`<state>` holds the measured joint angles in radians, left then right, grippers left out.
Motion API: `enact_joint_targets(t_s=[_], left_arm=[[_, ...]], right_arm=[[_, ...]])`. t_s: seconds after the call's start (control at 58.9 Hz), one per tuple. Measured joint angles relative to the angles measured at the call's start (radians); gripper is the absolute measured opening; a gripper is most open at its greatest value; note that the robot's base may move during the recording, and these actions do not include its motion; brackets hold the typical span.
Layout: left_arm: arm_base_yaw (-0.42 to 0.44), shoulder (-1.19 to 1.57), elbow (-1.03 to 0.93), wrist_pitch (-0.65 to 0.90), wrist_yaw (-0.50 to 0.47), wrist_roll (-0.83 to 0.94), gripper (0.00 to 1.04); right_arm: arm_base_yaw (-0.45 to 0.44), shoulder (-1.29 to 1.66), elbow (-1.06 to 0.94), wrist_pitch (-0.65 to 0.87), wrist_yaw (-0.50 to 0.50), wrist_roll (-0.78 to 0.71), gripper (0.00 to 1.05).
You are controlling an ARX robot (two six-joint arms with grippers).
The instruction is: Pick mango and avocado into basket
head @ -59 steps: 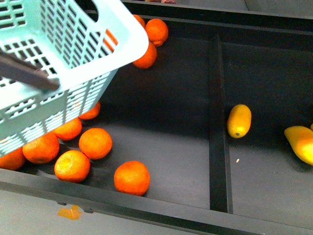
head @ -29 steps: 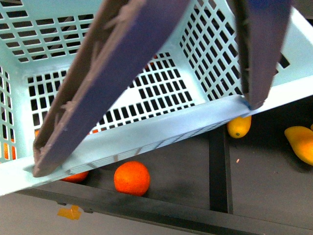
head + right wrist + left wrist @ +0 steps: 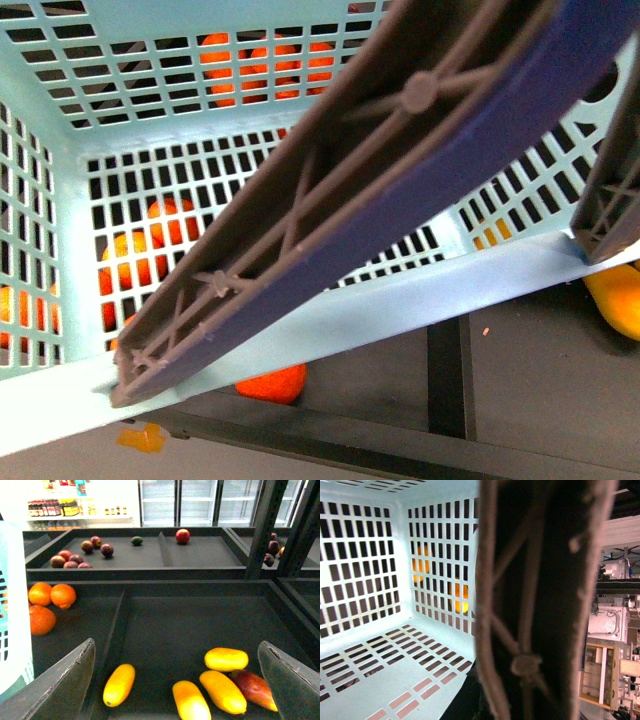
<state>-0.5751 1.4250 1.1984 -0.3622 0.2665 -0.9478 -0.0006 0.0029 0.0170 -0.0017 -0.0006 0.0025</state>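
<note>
One mango [image 3: 119, 684] lies on the dark tray [image 3: 200, 625] beside the divider [image 3: 117, 625]. The right gripper [image 3: 176, 645] is wide open and empty. The basket [image 3: 300, 330] hangs over the oranges [image 3: 272, 383]. I cannot tell how the left gripper stands. A far dark green fruit may be the avocado [image 3: 137, 541].

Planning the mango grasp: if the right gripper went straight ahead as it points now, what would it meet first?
Likely the nearest mango, roughly centred ahead of the open right gripper; depth is unclear.
</note>
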Motion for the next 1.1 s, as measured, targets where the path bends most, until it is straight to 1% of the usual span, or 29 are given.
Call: enact_joint_targets(t_s=[0.153, 0.204, 0.221, 0.238, 0.288, 0.339, 0.407, 0.441, 0.492, 0.526, 0.577, 0.628, 0.696, 0.763, 0.848, 0.967, 1.103], left_arm=[[0.0, 0.0, 0.0, 0.0, -0.004, 0.0, 0.04], [0.0, 0.0, 0.0, 0.0, -0.003, 0.0, 0.04], [0.0, 0.0, 0.0, 0.0, -0.002, 0.0, 0.04], [0.0, 0.0, 0.0, 0.0, -0.002, 0.0, 0.04], [0.0, 0.0, 0.0, 0.0, 0.0, -0.001, 0.04], [0.0, 0.0, 0.0, 0.0, 0.001, -0.001, 0.04], [0.0, 0.0, 0.0, 0.0, 0.003, 0.0, 0.04], [0.0, 0.0, 0.0, 0.0, 0.003, -0.003, 0.04], [0.0, 0.0, 0.0, 0.0, 0.002, -0.003, 0.04], [0.0, 0.0, 0.0, 0.0, 0.002, -0.003, 0.04], [0.0, 0.0, 0.0, 0.0, 0.0, -0.002, 0.04], [0.0, 0.0, 0.0, 0.0, -0.002, -0.001, 0.04], [0.0, 0.0, 0.0, 0.0, -0.002, -0.002, 0.04], [0.0, 0.0, 0.0, 0.0, -0.002, -0.001, 0.04], [0.0, 0.0, 0.0, 0.0, -0.001, -0.001, 0.04], [0.0, 0.0, 0.0, 0.0, 0.003, -0.002, 0.04], [0.0, 0.0, 0.0, 0.0, 0.0, -0.001, 0.04]], right_arm=[[0.0, 0.0, 0.0, 0.0, 0.001, 0.0, 0.96], [0.018, 0.049, 0.039, -0.108, 0.069, 0.045, 0.96], [0.023, 0.091, 0.065, -0.172, 0.1, 0.069, 0.96], [0.023, 0.113, 0.077, -0.2, 0.109, 0.08, 0.96], [0.013, 0.218, 0.113, -0.281, 0.11, 0.105, 0.96], [0.003, 0.268, 0.116, -0.277, 0.095, 0.11, 0.96], [-0.03, 0.356, 0.117, -0.222, 0.047, 0.104, 0.96], [-0.064, 0.435, 0.119, -0.136, 0.023, 0.081, 0.96], [-0.094, 0.511, 0.124, -0.053, 0.004, 0.059, 0.96], [-0.108, 0.553, 0.127, -0.01, -0.012, 0.043, 0.96], [-0.138, 0.674, 0.137, 0.111, -0.039, 0.003, 0.96], [-0.153, 0.756, 0.146, 0.186, -0.055, -0.02, 0.96], [-0.182, 1.002, 0.193, 0.374, -0.117, -0.107, 0.96], [-0.192, 1.259, 0.271, 0.483, -0.185, -0.171, 0.96], [-0.193, 1.442, 0.343, 0.513, -0.193, -0.222, 0.96], [-0.192, 1.716, 0.471, 0.516, -0.167, -0.313, 0.96], [-0.184, 2.007, 0.664, 0.454, -0.139, -0.366, 0.96]])
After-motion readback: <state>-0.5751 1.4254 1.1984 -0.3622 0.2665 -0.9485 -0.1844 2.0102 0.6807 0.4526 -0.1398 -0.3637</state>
